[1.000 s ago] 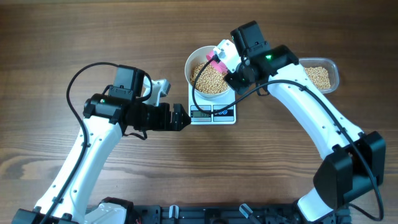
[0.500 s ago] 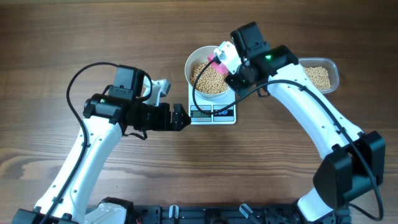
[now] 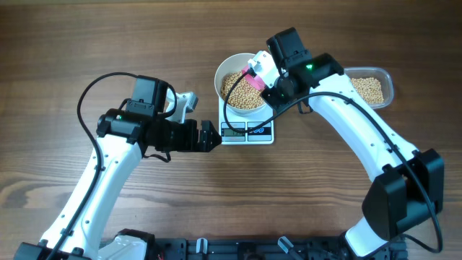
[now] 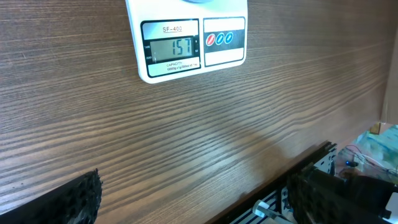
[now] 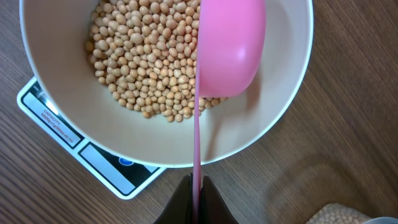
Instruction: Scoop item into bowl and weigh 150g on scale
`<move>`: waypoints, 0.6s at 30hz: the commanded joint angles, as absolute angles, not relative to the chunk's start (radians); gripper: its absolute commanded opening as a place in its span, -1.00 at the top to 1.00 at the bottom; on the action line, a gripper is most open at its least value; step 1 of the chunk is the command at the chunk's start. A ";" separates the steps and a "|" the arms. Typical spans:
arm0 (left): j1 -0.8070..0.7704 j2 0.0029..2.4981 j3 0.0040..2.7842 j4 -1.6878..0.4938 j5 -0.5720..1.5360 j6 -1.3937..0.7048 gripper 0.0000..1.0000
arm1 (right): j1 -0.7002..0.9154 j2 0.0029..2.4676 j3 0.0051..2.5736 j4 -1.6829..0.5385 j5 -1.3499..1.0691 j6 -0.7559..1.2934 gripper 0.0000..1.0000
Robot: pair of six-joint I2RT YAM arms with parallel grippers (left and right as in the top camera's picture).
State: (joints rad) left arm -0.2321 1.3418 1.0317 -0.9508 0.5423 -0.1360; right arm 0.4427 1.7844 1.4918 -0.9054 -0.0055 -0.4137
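Just ahead of the right gripper's (image 5: 196,198) tightly closed jaws lie the small round tan-beige beans (image 5: 143,62), heaped in the far-left part of the round, deep white bowl (image 5: 155,140). The bowl stands on the flat white square kitchen scale (image 4: 186,43), whose front corner juts out under its near-left rim. The right jaws pinch the thin handle of a pink plastic scoop (image 5: 230,50); the handle runs straight ahead from the fingertips, seen edge-on, and the scoop's rounded head hangs over the right half of the bowl, at the edge of the bean pile — whether it touches the beans cannot be told. The left gripper (image 3: 208,136) is spread as wide as it goes and holds nothing. It points at the scale's front from just beside it, and ahead of its jaws the grey display reads 157, with the button panel to the right. Off to the right and behind the right jaws sits a clear rounded-rectangular plastic container (image 3: 390,87) of more such beans — all of it on a dark wood-grain table (image 4: 186,137).
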 commanded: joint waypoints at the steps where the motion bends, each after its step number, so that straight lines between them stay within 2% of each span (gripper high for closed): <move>1: -0.233 1.343 1.032 -0.952 0.532 -0.138 -1.00 | 0.455 1.811 1.483 -0.907 -0.027 -0.400 0.91; 4: -0.233 1.343 1.032 -0.952 0.532 -0.138 -1.00 | 0.461 1.811 1.483 -0.915 -0.109 -0.398 0.91; 18: -0.233 1.343 1.032 -0.952 0.532 -0.138 -1.00 | 0.474 1.811 1.483 -0.939 -0.175 -0.382 0.91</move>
State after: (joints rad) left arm -0.2321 1.3418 1.0317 -0.9508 0.5423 -0.1360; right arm 0.4706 1.7844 1.4918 -0.9314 -0.1024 -0.3988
